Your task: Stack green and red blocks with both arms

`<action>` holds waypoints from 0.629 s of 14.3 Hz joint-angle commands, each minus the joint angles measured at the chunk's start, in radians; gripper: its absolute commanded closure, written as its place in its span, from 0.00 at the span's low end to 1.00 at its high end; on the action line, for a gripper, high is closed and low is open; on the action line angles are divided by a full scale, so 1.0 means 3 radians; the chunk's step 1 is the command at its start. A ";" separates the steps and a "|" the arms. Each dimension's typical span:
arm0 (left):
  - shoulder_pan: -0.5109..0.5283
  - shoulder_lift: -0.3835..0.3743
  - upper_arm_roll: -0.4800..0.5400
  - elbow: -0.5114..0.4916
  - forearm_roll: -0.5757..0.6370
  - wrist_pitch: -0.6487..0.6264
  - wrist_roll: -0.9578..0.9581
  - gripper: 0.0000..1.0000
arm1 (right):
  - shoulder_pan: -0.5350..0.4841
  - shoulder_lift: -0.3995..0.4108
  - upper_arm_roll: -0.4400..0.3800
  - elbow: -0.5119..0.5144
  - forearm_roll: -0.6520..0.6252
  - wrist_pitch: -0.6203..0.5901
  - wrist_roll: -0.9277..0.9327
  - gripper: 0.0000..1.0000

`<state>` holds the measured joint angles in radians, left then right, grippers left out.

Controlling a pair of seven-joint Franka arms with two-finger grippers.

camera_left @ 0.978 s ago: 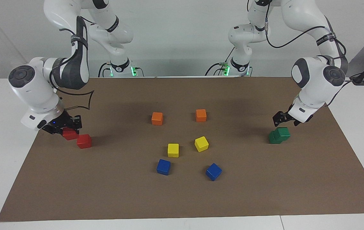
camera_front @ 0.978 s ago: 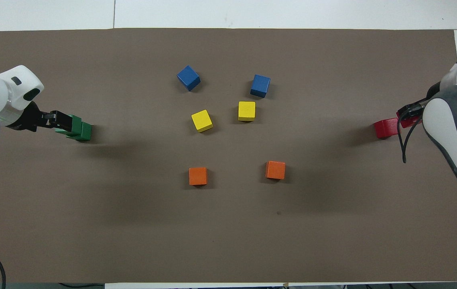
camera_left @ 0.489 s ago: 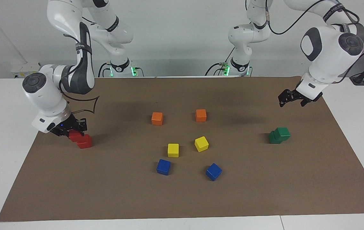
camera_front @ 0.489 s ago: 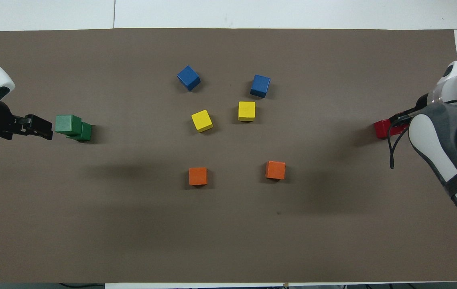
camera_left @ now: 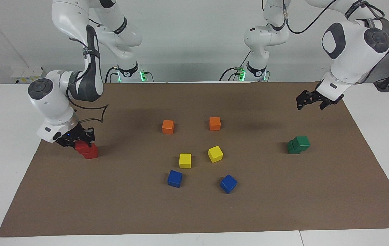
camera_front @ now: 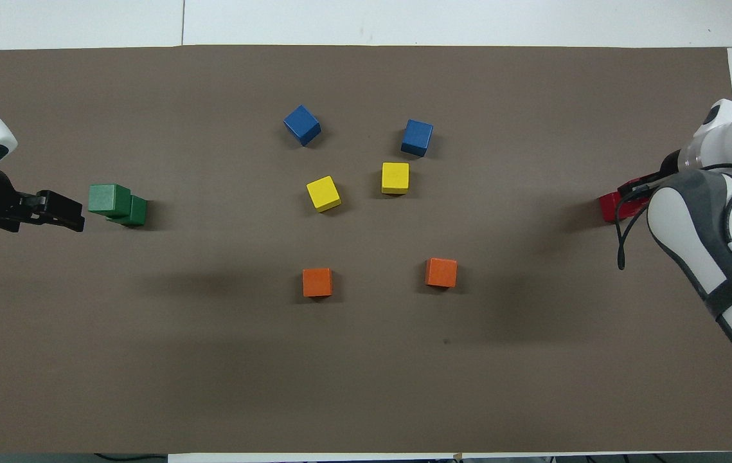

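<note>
Brown mat (camera_left: 194,212) covers the table. Left gripper (camera_left: 308,101) hangs up at 2 o'clock, fingers apart, holding nothing, over the mat near the green stack (camera_left: 298,144). Right gripper (camera_left: 78,140) at 9 o'clock is clamped on the upper red block (camera_left: 82,147), which sits on the lower red block (camera_left: 91,153).

block (camera_left: 303,141) on block (camera_left: 293,147); pairs between stacks

Overhead: right arm (camera_front: 719,257) hides most of red blocks (camera_front: 611,207) | both arms cropped at frame edges | Facing: lower green block (camera_left: 292,147) partly covered by upper one
</note>
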<state>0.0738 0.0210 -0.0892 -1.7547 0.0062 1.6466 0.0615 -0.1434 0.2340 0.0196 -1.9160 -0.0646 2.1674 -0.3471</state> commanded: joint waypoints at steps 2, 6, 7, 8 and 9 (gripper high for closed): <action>-0.0021 -0.0238 0.0016 -0.0245 -0.0051 -0.0038 -0.0001 0.00 | 0.0038 -0.0064 0.0027 -0.0087 -0.0015 0.0077 0.0155 1.00; -0.0107 -0.0259 0.0047 -0.0312 -0.0056 0.0207 -0.0041 0.00 | 0.0044 -0.0064 0.0027 -0.0092 -0.0015 0.0077 0.0196 1.00; -0.0149 -0.0259 0.0107 -0.0312 -0.0056 0.0192 -0.0042 0.00 | 0.0044 -0.0044 0.0027 -0.0092 -0.0010 0.0077 0.0211 1.00; -0.0220 -0.0259 0.0133 -0.0312 -0.0056 0.0187 -0.0042 0.00 | 0.0044 -0.0019 0.0027 -0.0092 -0.0010 0.0077 0.0211 1.00; -0.0251 -0.0259 0.0159 -0.0312 -0.0056 0.0187 -0.0042 0.00 | 0.0038 -0.0018 0.0027 -0.0087 -0.0015 0.0077 0.0206 1.00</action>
<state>0.0398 -0.0287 -0.0733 -1.8137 0.0018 1.6762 0.0590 -0.1248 0.2350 0.0220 -1.9223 -0.0645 2.1690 -0.3035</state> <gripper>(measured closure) 0.000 0.458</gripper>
